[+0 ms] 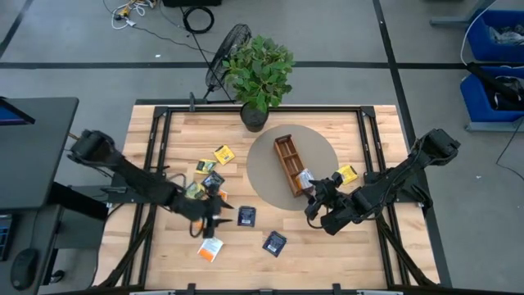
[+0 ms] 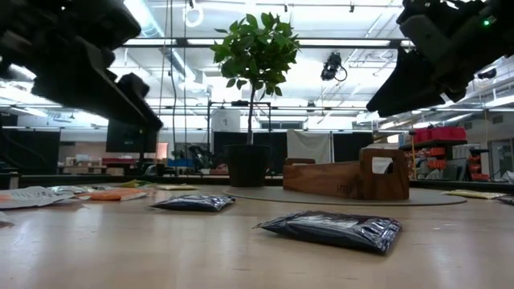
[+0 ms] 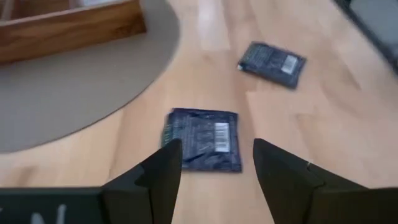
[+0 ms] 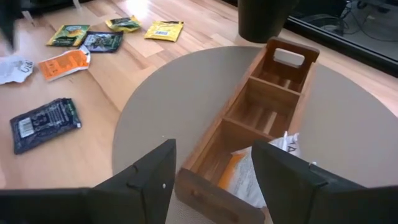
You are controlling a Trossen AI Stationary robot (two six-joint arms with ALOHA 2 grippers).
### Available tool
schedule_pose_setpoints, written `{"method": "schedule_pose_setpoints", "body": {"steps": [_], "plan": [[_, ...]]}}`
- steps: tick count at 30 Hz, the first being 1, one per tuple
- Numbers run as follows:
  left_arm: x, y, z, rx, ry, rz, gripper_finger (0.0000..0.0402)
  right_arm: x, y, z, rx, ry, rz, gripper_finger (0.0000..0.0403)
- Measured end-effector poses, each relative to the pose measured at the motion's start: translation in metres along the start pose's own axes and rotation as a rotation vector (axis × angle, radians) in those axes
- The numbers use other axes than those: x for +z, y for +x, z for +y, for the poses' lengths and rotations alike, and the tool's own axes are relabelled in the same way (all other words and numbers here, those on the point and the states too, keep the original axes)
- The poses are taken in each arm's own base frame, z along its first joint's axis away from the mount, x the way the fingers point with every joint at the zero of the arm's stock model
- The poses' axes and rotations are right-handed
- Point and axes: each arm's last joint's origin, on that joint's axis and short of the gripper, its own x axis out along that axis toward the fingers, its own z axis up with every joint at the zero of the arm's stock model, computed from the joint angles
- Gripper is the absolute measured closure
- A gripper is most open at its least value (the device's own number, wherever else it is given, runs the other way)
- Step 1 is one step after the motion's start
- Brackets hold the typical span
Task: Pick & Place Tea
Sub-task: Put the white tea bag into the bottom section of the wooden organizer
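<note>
Nearest sachet: from the low view, a dark navy sachet lies flat on the bare wood closest to the lens, its foil slightly puffed and crinkled.
Second navy sachet: another navy sachet sits just beyond my left gripper's fingertips, beside the edge of the round grey mat.
Left gripper: I have the left gripper low over that sachet, fingers spread, nothing between them.
Right gripper: my right gripper hangs over the near end of the wooden tray, fingers apart and not gripping anything I can see.
Tea already placed: 1 orange-and-white sachet rests in the tray's nearest compartment; the other 2 compartments look bare.
Loose tea: the yellow sachet, green-and-black ones and an orange-and-white sachet are scattered on the left half of the table; 1 more yellow sachet lies just beside the mat on the right.
Handling: I judge these very light, thin and floppy, with slick foil that could slide on the wood.
Where to grip: I would pinch across 1 edge or a raised corner, fingers pressing down to the table.
Plant: the potted plant stands behind the mat, well apart from both arms.
</note>
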Motion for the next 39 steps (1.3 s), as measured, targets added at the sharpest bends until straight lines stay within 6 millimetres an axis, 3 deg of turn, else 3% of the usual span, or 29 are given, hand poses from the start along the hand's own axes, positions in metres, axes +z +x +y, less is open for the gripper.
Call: {"method": "schedule_pose_setpoints", "body": {"steps": [7, 16, 20, 29, 39], "plan": [[-0.009, -0.025, 0.041, 0.023, -0.125, -0.047, 0.0197, 0.001, 0.000, 0.002, 0.014, -0.005, -0.007, 0.0183], [-0.026, -0.020, 0.081, 0.167, -0.305, 0.163, 0.0200, 0.002, 0.000, 0.003, 0.021, -0.006, -0.012, 0.0183], [-0.026, -0.016, 0.080, 0.088, -0.258, 0.182, 0.0209, 0.002, 0.000, 0.003, 0.021, -0.004, -0.014, 0.0183], [-0.039, -0.008, 0.081, 0.139, -0.191, 0.282, 0.0224, 0.002, 0.000, 0.003, 0.021, -0.008, -0.015, 0.0183], [-0.040, 0.010, 0.076, 0.148, -0.161, 0.373, 0.0225, 0.003, 0.001, 0.004, 0.024, -0.015, -0.018, 0.0183]]}}
